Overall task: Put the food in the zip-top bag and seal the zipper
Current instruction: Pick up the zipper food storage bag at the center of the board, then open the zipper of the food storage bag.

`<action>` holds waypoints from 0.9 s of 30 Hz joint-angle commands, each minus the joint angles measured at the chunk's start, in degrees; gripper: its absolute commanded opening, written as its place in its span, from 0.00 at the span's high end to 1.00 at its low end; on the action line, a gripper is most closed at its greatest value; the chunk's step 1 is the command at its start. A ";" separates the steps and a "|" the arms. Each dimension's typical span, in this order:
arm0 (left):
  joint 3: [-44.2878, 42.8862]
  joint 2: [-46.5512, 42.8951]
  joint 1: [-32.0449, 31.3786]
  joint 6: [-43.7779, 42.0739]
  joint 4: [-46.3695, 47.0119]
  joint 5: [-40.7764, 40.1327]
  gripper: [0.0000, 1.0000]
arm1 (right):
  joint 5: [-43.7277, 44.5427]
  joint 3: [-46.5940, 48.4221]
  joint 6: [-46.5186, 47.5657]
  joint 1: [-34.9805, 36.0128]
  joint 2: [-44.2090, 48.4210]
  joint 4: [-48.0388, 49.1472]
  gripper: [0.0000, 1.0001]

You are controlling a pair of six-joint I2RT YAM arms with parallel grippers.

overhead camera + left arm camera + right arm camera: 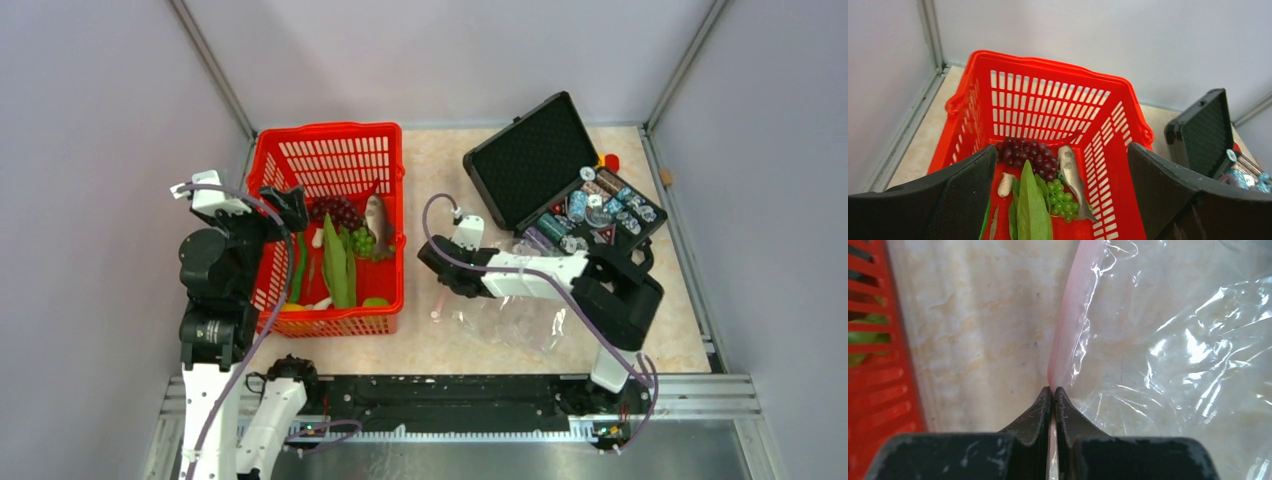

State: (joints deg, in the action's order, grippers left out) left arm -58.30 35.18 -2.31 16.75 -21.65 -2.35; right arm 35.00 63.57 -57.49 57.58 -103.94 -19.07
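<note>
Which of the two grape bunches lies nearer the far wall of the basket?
The dark purple bunch; the green bunch sits nearer the arms, beside the fish.

Red basket (330, 160) at table's (440, 170) left; open black case (530, 160) w/ gadgets (600, 207) at far right.

Pale lilac-grey wall panels (450, 50) enclosing desk (440, 165) on three sides; aluminium posts (212, 65) rising at rear corners; beige marbled desk top lying under soft even light; black rail (450, 392) running along near edge.
</note>
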 commanded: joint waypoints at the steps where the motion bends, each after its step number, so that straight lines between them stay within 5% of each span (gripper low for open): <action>1: -3.03 1.13 0.11 -1.19 0.73 6.51 0.01 | -2.02 -4.21 5.57 -0.15 10.88 7.84 1.00; 7: -4.83 3.69 0.11 -3.16 0.40 19.79 0.01 | -4.28 -17.22 7.73 -0.31 27.09 17.94 1.00; 15: -7.73 12.01 -1.60 -0.90 1.70 49.45 0.01 | -11.22 -28.28 15.13 -1.88 49.21 25.94 1.00; 22: -12.88 18.44 -21.23 -7.57 -8.81 37.31 0.02 | -13.46 -30.61 17.45 -2.11 62.33 27.09 1.00; 27: -13.28 22.68 -31.61 -5.71 -6.58 32.92 0.04 | -12.45 -26.75 16.46 -2.10 64.12 21.39 1.00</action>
State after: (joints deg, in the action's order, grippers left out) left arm -68.88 55.57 -28.34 11.64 -28.40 34.85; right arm 22.72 33.43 -41.56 55.94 -40.49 4.73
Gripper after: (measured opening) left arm 0.971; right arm 0.009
